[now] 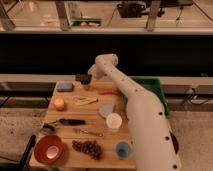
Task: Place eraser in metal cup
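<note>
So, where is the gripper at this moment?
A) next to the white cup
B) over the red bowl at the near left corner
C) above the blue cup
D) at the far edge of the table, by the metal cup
D: the gripper is at the table's far edge, right over the metal cup, far from the bowl and both other cups.

Light matt wooden table [65,155], smooth glossy white plastic arm [142,120] ending in a dark gripper [83,79] at the far edge over the small dull-silver metal cup [87,85], plus a matt white paper cup [114,121].
</note>
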Robot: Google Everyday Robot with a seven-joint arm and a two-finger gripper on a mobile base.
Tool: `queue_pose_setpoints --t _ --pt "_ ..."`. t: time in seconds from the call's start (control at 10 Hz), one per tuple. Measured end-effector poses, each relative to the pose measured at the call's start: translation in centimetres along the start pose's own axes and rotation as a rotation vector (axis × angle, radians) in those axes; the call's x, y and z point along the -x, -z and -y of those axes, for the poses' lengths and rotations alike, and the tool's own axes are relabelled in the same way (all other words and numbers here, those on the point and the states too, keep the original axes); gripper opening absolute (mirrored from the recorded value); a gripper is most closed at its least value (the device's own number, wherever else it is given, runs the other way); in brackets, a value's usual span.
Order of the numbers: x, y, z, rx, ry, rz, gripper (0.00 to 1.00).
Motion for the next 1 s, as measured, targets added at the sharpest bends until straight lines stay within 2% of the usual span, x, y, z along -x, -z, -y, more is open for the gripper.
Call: queue_pose_setpoints --t 0.7,0.9,1.0 --pt "0.2 0.8 -0.1 -0.001 0.008 -0.006 0.80" --pt "0.3 2.0 0.1 -0.026 0.003 -0.012 0.80" --pt "0.4 3.3 0.3 -0.046 0.002 -0.017 0.80"
